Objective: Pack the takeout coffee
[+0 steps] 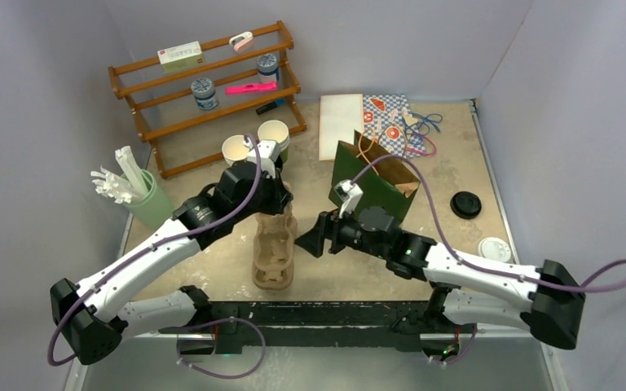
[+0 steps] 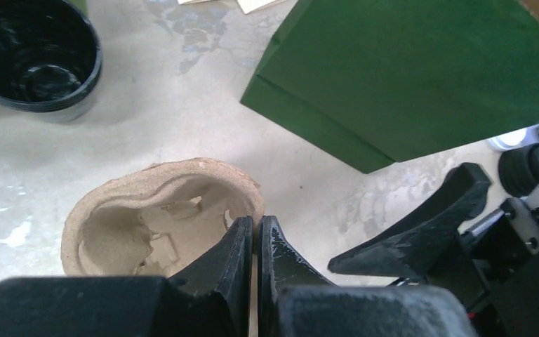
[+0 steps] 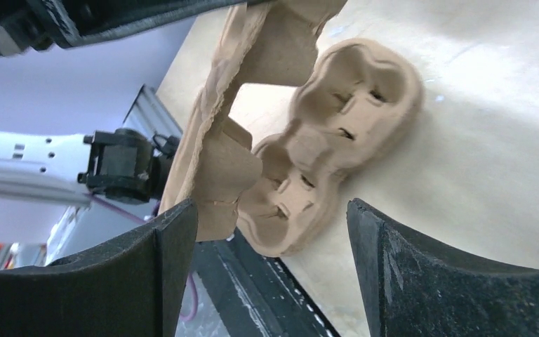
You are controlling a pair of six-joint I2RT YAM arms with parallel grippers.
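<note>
The takeout coffee is in view in the top external frame. My left gripper (image 1: 279, 198) (image 2: 256, 225) is shut on the rim of a brown pulp cup carrier (image 1: 275, 228) (image 2: 156, 223) (image 3: 214, 140), holding it tilted on edge. A second carrier (image 1: 271, 275) (image 3: 337, 119) lies flat on the table under it. Just right of the carriers, my right gripper (image 1: 311, 236) (image 3: 270, 210) is open with nothing gripped between its fingers; one finger (image 2: 421, 232) shows in the left wrist view. Behind the right arm stands the open green paper bag (image 1: 357, 181) (image 2: 407, 77).
Two lidless cups (image 1: 236, 149) (image 1: 274, 132) stand behind the left gripper, and a black cup (image 2: 35, 53) shows in the left wrist view. A black lid (image 1: 465, 204) and a white lid (image 1: 495, 248) lie at the right. A wooden rack (image 1: 212, 98), a green cutlery holder (image 1: 148, 204) and flat paper bags (image 1: 341, 126) sit further back.
</note>
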